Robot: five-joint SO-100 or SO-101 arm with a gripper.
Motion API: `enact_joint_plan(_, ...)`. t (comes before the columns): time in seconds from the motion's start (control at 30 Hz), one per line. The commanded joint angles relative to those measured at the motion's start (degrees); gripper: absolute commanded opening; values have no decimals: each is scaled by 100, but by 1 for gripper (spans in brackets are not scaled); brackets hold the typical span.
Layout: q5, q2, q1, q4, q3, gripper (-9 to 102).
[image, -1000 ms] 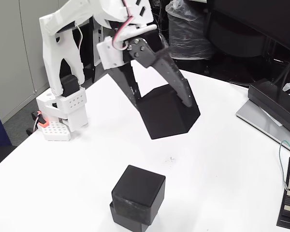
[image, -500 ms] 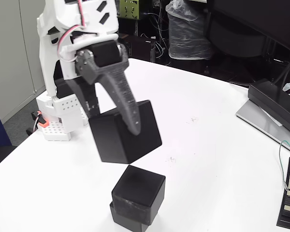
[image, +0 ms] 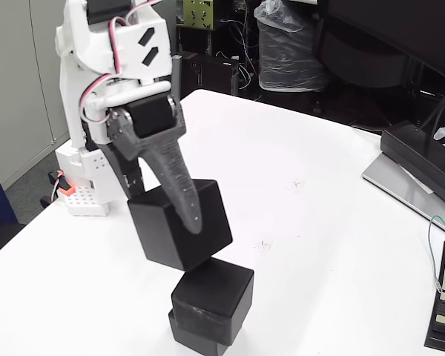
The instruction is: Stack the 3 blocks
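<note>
All three blocks are matt black with softly rounded edges: the held block [image: 174, 226], the upper stacked block [image: 216, 297] and the lower block [image: 189, 335]; faint scuffs dull their faces. The pincer [image: 163, 215] looks like dark grey printed plastic, slightly grainy along its fingers [image: 179, 185]. The arm [image: 107, 52] is smooth white plastic with a low sheen. The surface [image: 319, 245] is plain white, smooth and matt, lightly speckled.

The claw [image: 179, 222] grips a tilted black cube [image: 170, 230] just above two stacked cubes [image: 211, 302] on the white table [image: 319, 222].
</note>
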Motion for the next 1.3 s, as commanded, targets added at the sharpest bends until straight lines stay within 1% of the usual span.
enact_joint_plan(0.0,0,176,-176,-9,-9,-1)
enact_joint_plan(0.2,-18,176,-352,-35,-26,-1)
enact_joint_plan(0.4,18,176,-334,-642,44,-1)
enact_joint_plan(0.47,18,176,-325,-703,62,-1)
enact_joint_plan(0.6,18,141,-316,-756,70,-1)
enact_joint_plan(0.87,18,-624,-308,-773,-18,-1)
enact_joint_plan(1.27,18,-615,-290,-773,-26,-1)
